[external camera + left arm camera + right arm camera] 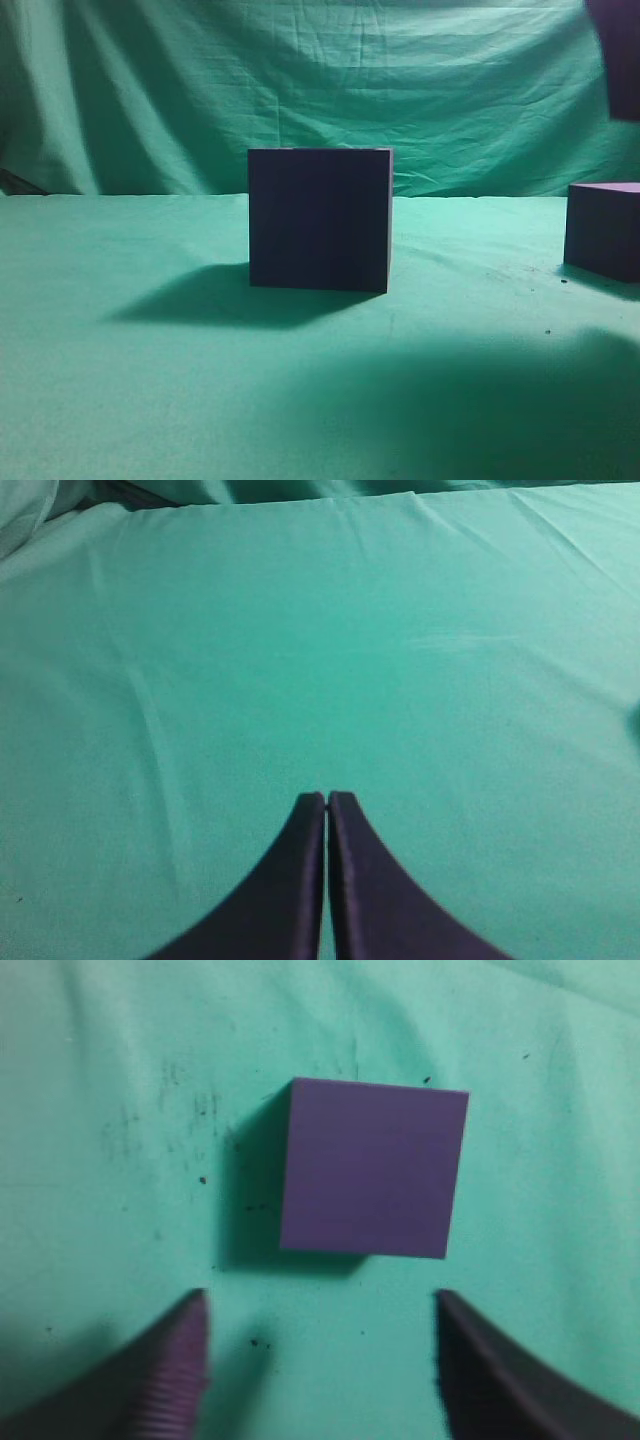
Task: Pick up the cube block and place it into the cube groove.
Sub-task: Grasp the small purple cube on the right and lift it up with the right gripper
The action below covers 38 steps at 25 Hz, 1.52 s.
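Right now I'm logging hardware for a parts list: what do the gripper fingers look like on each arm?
Left gripper: two smooth, dark purple-black fingers that curve and taper to narrow tips. Right gripper: same dark colour, broader fingers, with fine horizontal ribbing on one inner pad. No cables or markings visible.

Cube groove (320,220) mid-table; cube block (605,230) well apart, right.

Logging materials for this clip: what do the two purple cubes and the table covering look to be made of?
Cube block: probably foam or matte plastic; flat, glare-free face, crisp edges. Cube groove: similar dark matte material, with a thin pale right edge; uncertain. Table cover: green cloth, given its folds and wrinkles, with dark specks.
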{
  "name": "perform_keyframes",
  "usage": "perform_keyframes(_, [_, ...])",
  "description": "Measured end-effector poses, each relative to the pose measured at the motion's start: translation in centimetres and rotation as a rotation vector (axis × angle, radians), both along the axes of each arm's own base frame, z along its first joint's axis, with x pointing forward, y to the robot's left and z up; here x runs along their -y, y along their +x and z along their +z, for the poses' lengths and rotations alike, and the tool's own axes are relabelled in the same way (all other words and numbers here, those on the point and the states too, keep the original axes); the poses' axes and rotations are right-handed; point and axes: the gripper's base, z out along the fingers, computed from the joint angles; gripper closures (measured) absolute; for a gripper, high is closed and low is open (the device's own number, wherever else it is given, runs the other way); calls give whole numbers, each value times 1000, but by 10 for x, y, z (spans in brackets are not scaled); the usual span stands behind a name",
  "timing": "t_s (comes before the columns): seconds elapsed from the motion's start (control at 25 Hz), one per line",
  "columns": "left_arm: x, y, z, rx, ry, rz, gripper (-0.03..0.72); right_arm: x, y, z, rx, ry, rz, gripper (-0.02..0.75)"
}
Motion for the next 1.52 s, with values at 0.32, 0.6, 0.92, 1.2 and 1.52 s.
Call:
perform_keyframes(0.32, [0, 0, 0, 0, 0, 0, 688, -5, 23, -38, -29, -44, -48, 158])
perform_keyframes(0.6, [0, 0, 0, 0, 0, 0, 688, -6, 35, -57, -1, -71, -47, 158])
perform_keyframes(0.92, [0, 0, 0, 0, 0, 0, 688, -7, 40, -63, 7, -76, -44, 288])
perform_keyframes(1.2, [0, 0, 0, 0, 0, 0, 688, -8, 45, -52, 9, -78, -54, 316])
perform_keyframes(1.52, [0, 0, 0, 0, 0, 0, 688, -16, 57, 3, 67, -18, -97, 316])
